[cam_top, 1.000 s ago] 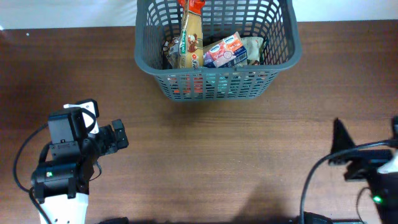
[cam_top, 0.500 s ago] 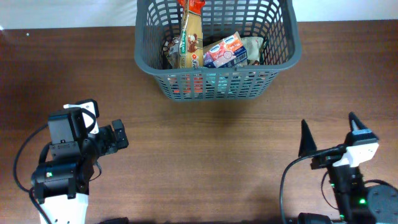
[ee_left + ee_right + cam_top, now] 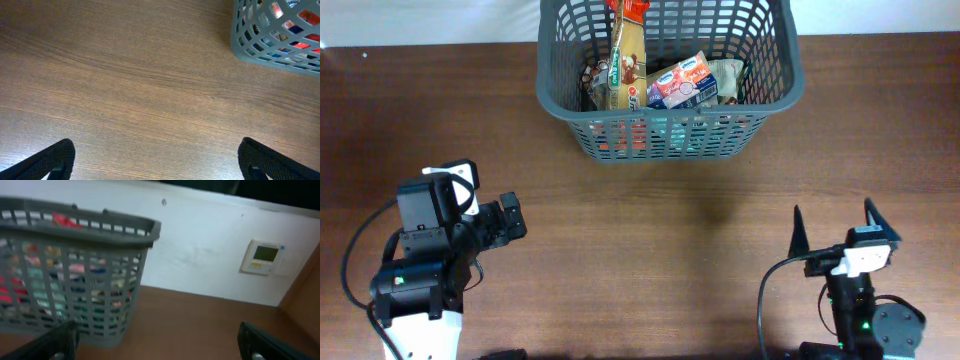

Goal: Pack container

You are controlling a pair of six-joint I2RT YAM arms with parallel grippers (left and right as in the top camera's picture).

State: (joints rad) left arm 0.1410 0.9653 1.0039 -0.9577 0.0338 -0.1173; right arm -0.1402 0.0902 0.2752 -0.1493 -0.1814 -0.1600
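Container [image 3: 670, 140] in all three views

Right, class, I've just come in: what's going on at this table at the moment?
A grey basket at the far edge of the table already holds several snack packs. Nothing is being handled just now: the left gripper and the right gripper both hover near the front edge, jaws wide open and empty, well clear of the basket.

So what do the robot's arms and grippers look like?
Both are mostly black. The left arm has boxy housings, a white lower segment, a white patch on top, a green light and a looping black cable. The right gripper has two slim pointed black fingers with a white block between them, plus a curving black cable. The left gripper shows only dark rounded fingertips.
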